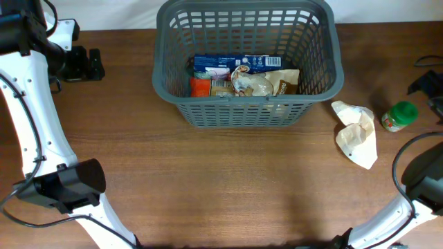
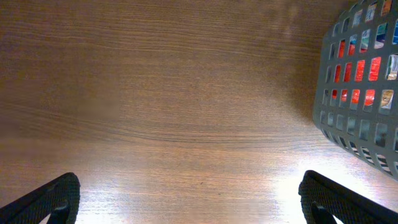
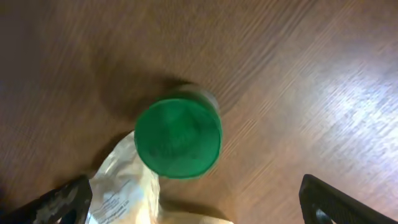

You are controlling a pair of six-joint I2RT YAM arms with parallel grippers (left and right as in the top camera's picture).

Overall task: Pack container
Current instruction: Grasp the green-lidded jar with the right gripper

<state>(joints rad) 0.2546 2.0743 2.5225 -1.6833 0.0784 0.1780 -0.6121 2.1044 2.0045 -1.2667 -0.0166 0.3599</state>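
The dark grey slotted basket stands at the back middle of the table. It holds a blue box, a red packet and a brown-and-cream packet. Its wall also shows in the left wrist view. A cream crumpled packet and a small green-lidded jar lie to its right. My left gripper is open and empty, left of the basket. My right gripper is open above the jar and the packet; overhead shows it at the right edge.
The table is brown wood. The left arm's base sits at the front left and the right arm's base at the front right, both with cables.
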